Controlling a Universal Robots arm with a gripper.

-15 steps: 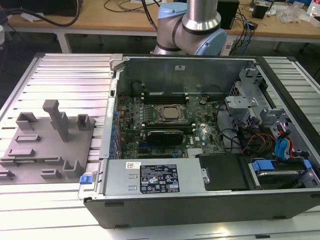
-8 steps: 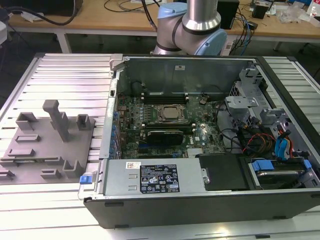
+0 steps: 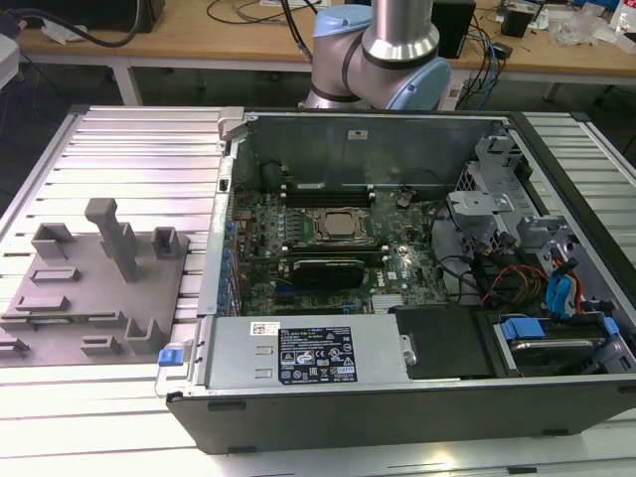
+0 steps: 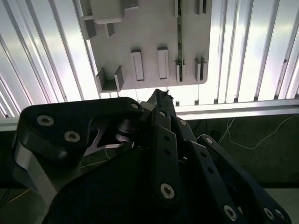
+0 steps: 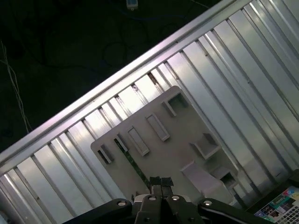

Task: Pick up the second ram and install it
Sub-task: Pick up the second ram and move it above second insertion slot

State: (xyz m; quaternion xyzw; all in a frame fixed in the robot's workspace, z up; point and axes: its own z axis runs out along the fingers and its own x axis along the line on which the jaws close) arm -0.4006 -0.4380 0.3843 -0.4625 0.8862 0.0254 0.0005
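Well, gripper, closed on nothing, hovers over second ram in grey fixture; grasp needs alignment across its thin edge.

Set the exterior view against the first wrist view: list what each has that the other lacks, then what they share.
Exterior view: the open computer case, its motherboard with the CPU socket, and the arm. First wrist view: the gripper, fingertips shut and empty, over the second ram, a thin green strip on edge in the grey fixture plate. Both: that fixture plate and the ribbed metal table.
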